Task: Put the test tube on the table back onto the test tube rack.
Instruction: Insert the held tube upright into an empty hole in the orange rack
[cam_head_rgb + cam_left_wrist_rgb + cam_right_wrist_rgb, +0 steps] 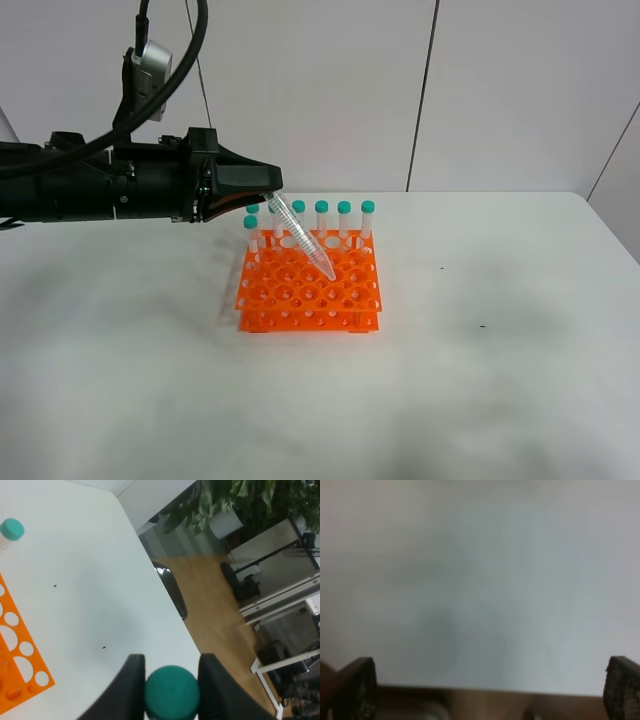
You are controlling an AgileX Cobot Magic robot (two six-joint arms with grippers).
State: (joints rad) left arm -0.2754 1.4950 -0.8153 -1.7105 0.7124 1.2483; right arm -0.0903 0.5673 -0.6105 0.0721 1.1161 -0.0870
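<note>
Tube (300, 240) off the table (500, 350), clamped at the cap end by left gripper (272, 195). Left wrist view: teal cap squeezed between both black fingers (132, 685), jaws narrow on it. Tube is strongly tilted, with its pointed tip down over the middle of the rack (310, 290). Can't tell if the tip touches the rack top or hangs just above it, or which hole it lines up with. Row of other tubes (344, 215) stands upright along the rack's back edge, just behind the held one. Right gripper (490, 690) spread wide, nothing between the fingers, only blurred white surface below; not seen in the high view.

Judged step: tube picked up, insertion not yet done.

Risks:
- Tilt is the main one. Pushed down at this angle, the tip could catch a hole rim or jam between the two tiers instead of sliding through.
- Side load from a jammed tip could shove or tip the rack; nothing holds it down.
- Straightening the tube swings the cap end toward the back row, so it could knock a neighbour.
- Letting go before the tip is seated means the tube falls flat on the rack or rolls onto the table.
</note>
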